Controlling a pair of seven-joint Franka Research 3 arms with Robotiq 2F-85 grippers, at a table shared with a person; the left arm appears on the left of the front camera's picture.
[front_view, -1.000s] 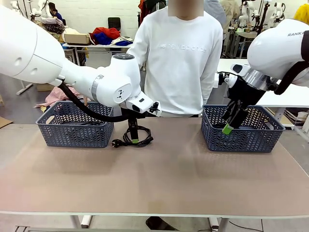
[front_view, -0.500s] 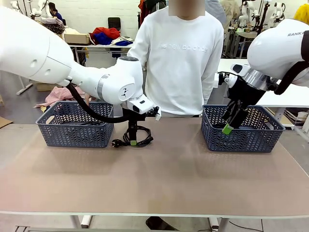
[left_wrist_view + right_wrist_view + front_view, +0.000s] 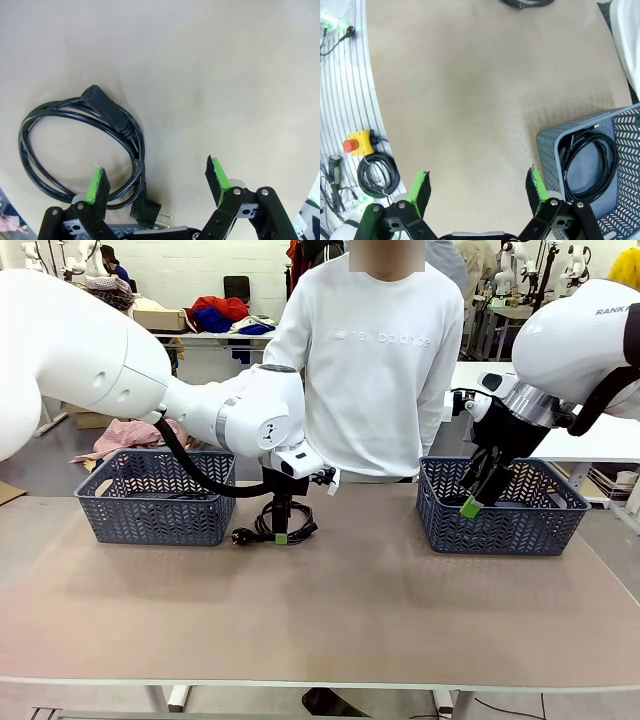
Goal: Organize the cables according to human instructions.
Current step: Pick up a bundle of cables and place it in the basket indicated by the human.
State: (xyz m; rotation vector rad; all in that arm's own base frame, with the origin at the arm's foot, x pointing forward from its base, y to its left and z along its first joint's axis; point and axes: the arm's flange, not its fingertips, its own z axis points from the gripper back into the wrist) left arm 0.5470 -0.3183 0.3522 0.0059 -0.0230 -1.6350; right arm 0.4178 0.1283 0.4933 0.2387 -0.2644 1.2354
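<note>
Though poised low over the cord [image 3: 287,519] with the left hand [image 3: 281,537], grips nothing as yet. Pads spread wide in the left wrist view, hand [image 3: 157,172] straddling the side of the coil [image 3: 75,130] where the strands run bunched beside the pronged plug. Probably chosen because a pinch there would catch several turns at once and keep the loop from unravelling. Whether touching the bench [image 3: 320,620] cannot be told.

Lies loose on the bench, that cord, just beside the left basket [image 3: 150,525] and in front of the person [image 3: 375,370]. Hence likely the one awaiting sorting. One of the person's arms reaches out behind the robot's arm, hand pointing at the left basket, so likely that basket is meant.

Held high and clear over the near rim of the right basket [image 3: 500,530] with the right hand [image 3: 470,505], also wide and empty. Seemingly parked out of the way while leaving the left arm room to work. Seen from that wrist, hand [image 3: 477,175] above bare bench, basket [image 3: 547,150] at the side, with another coiled cord [image 3: 587,165] lying flat inside, apparently already sorted.

Next, by this reading: close on the bunched strands, lift without snagging the plugs.
</note>
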